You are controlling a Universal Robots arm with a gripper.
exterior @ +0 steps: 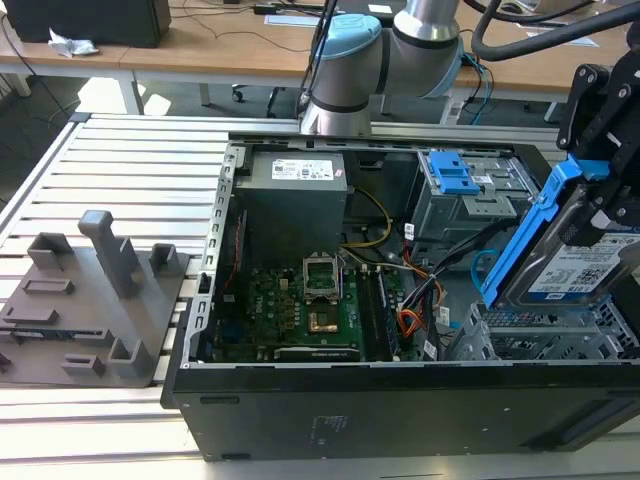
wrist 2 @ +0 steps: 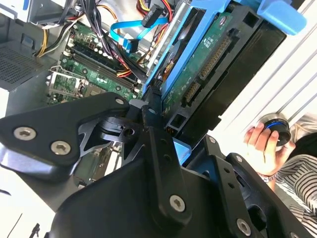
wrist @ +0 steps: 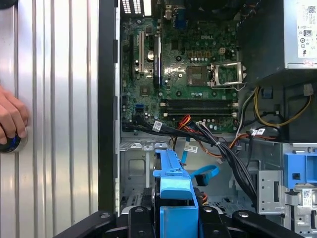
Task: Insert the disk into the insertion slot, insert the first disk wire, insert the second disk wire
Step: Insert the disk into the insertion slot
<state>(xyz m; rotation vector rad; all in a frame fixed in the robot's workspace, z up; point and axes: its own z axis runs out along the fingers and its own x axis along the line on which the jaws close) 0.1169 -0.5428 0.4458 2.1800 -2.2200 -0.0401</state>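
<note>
- One disk (exterior: 575, 268) in a blue frame hangs tilted on edge just above the insertion slot (exterior: 520, 338), not inside it.
- One end effector (exterior: 600, 195) is clamped tight on the disk's blue frame.
- One second cage (exterior: 470, 205), with a blue latch, stands just behind the slot.
- One motherboard (exterior: 310, 305) lies beside the slot, on the exterior view's left, in the same computer case (exterior: 400, 410).
- One person's hand (wrist: 11, 119) rests on the ribbed counter (wrist: 59, 99), well apart from the slot.
</note>
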